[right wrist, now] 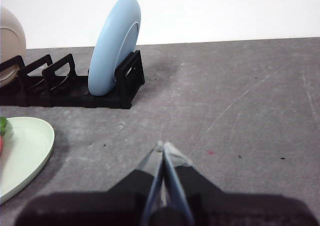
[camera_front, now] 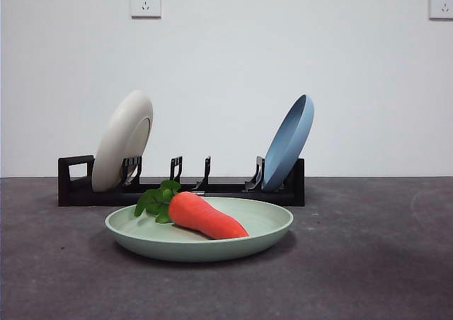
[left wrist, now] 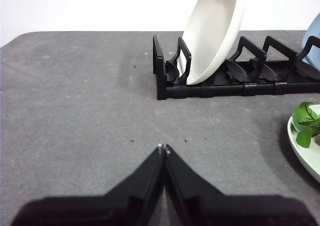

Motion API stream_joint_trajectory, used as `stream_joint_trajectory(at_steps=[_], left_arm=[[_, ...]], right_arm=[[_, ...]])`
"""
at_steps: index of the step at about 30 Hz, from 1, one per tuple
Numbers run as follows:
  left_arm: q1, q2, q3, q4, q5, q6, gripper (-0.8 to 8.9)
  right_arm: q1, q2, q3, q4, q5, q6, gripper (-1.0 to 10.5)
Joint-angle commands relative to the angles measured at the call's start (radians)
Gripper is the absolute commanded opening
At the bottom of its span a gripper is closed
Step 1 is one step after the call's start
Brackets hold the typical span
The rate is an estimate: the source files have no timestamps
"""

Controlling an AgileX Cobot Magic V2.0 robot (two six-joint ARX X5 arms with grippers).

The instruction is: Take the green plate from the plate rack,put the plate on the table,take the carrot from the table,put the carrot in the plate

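The green plate (camera_front: pixel 263 228) lies flat on the table (camera_front: pixel 368 263) in front of the plate rack (camera_front: pixel 226 190). The carrot (camera_front: pixel 205 216) lies in the plate, its leaves toward the rack's handle end. My left gripper (left wrist: pixel 163 147) is shut and empty over bare table, apart from the rack (left wrist: pixel 235 86) and the plate's edge (left wrist: pixel 302 151). My right gripper (right wrist: pixel 163 146) is shut and empty over bare table, apart from the plate (right wrist: pixel 25 151) and the rack (right wrist: pixel 75 93). Neither arm shows in the front view.
A cream-white plate (camera_front: pixel 122 141) leans in the rack near its handle end, also in the left wrist view (left wrist: pixel 212 31). A blue plate (camera_front: pixel 289 141) leans at the other end, also in the right wrist view (right wrist: pixel 112 46). A white wall stands behind.
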State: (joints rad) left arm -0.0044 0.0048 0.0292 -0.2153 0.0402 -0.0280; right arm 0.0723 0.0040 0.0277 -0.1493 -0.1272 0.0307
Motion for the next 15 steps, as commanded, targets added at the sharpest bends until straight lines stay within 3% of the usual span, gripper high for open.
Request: stream_joint_trajectory(at_steps=[1,15], left_arm=[[0.003,-0.003,-0.012,0.000,0.003,-0.009,-0.03],[0.003,-0.003,-0.012,0.000,0.003,-0.009,-0.03]], right_arm=[[0.002,0.001,-0.010,0.005,0.003,0.013,0.0],[0.002,0.007,-0.010,-0.016,0.003,0.013,0.0]])
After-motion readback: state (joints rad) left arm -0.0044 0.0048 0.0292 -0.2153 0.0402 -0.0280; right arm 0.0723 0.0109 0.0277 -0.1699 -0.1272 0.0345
